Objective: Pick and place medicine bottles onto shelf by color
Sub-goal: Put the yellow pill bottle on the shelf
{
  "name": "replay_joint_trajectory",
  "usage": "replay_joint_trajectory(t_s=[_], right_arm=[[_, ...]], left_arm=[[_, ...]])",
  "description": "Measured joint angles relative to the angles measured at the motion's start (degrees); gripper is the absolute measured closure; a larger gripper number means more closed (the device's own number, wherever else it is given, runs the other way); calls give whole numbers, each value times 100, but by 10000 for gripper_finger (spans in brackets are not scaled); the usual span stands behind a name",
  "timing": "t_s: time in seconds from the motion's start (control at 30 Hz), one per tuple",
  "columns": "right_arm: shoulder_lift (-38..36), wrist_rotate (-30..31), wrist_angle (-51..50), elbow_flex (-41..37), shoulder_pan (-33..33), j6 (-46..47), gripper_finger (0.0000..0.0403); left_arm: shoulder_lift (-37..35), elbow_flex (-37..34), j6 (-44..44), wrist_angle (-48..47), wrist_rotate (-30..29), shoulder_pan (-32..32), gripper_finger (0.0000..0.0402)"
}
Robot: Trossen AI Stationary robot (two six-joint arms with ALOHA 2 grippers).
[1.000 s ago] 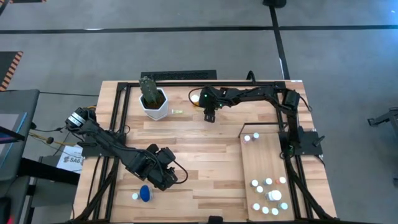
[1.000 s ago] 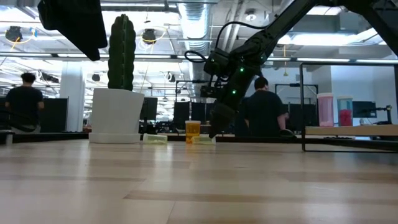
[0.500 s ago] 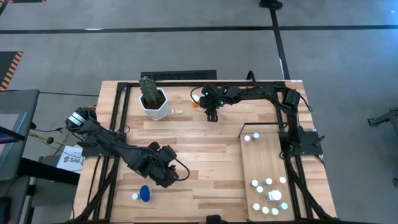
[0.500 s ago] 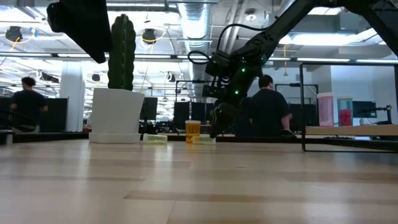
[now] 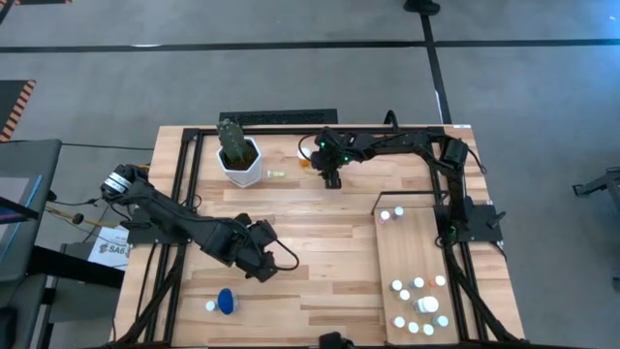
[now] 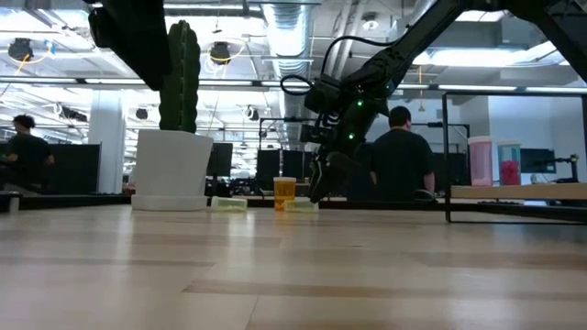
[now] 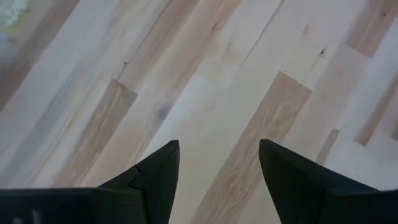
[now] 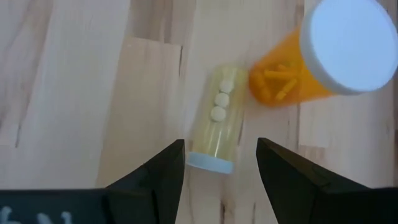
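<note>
Nearby — pill-filled yellow vial [image 8: 217,118], orange bottle [image 8: 292,78]

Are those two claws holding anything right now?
No. The left gripper is open over bare table. The right gripper is open too, hovering above a lying yellow-green vial beside an orange bottle, touching neither.

The striped tabletop [image 5: 320,242] runs in pale and tan planks, while the shelf [image 5: 415,247] is a smoother, even blond with a dark edge. A yellow-green vial [image 8: 219,118] with a pale blue cap holds white tablets — beside it an orange bottle [image 8: 292,78] with a white cap. The green cactus [image 5: 232,138] sits in a white pot [image 5: 241,165]. A blue bottle [image 5: 226,301] lies near a white-capped one [image 5: 210,305]. Both arms are black.
</note>
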Motion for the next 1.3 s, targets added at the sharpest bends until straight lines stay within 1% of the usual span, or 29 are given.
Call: replay_joint_trajectory(t_s=[0.1, 0.27, 0.5, 0.67, 0.73, 0.77, 0.83, 0.93, 1.13, 1.3], right_arm=[[0, -1, -30, 0, -31, -401, 182], [0, -7, -35, 0, -35, -422, 182], [0, -233, -52, 0, -33, 551, 182], [0, -260, -252, 1, -20, 962, 186], [6, -309, -544, 4, -20, 1014, 192], [107, -288, -685, 18, 13, 960, 196], [293, 221, -669, 111, 157, 689, 205], [370, 713, -750, 226, 313, 735, 218], [415, 702, -830, 279, 308, 867, 236], [353, 618, -1076, 471, 342, 1324, 237]], left_arm=[[-97, 0, 116, -49, 2, 37, 194], [-176, 0, 367, -51, 1, 72, 194], [-176, 0, 669, -122, 112, 201, 194], [-176, 0, 901, -153, 175, 284, 194], [-176, 0, 994, -153, 203, 314, 194], [-176, 0, 1036, -154, 202, 325, 194], [-176, 0, 1119, -154, 201, 346, 194], [-176, 0, 1153, -161, 194, 365, 194], [-176, 0, 1097, -218, 197, 363, 194], [-176, 0, 1057, -262, 219, 363, 194]])
